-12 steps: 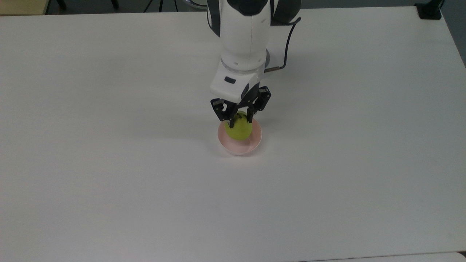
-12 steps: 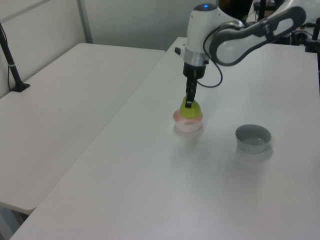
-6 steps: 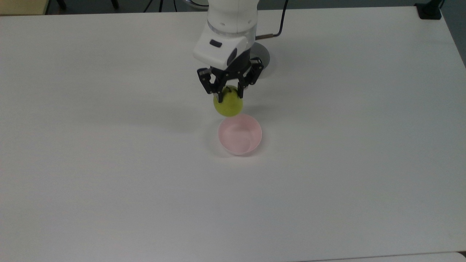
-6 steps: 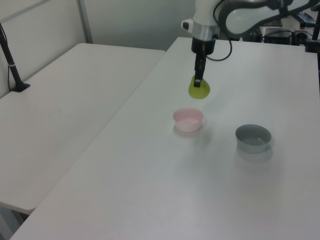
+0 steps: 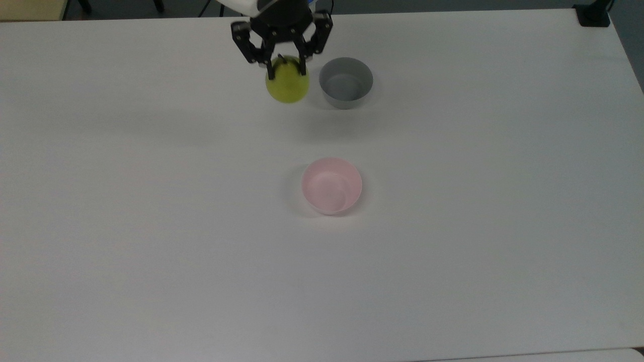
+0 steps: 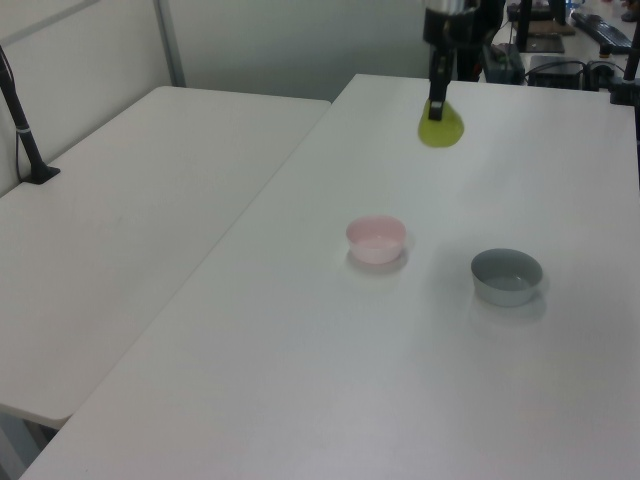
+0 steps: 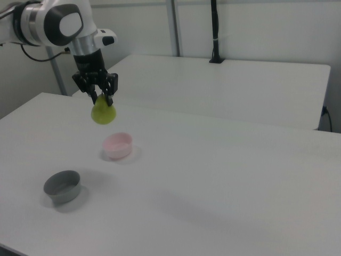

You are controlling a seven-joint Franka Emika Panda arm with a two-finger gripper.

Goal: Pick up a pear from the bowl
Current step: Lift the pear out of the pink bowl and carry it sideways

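Up and away since half a second ago: the gripper has lifted well clear of the bowl, carrying the pear with it. A second ago the fruit sat in that bowl; now the pink bowl stands with nothing in it on the table.

Gripper clamped on the pear's narrow upper end, one black finger on each side of the neck, as the right view shows. Pear hangs below the fingertips, long axis roughly upright, stem end up between the fingers, broad round end pointing down at the table. The stem itself I cannot make out.

Relative to the gripper: bowl is below it and off toward the right view's right, well apart. In the left view the pear hangs high above the tabletop, the gripper just above it, bowl far beneath and to the left view's left.

Grey bowl rests on the table; in the top view it appears just beside the pear on the top view's right, but the right view puts the grey bowl far below the gripper, not touching anything held.

Second white table stands alongside.
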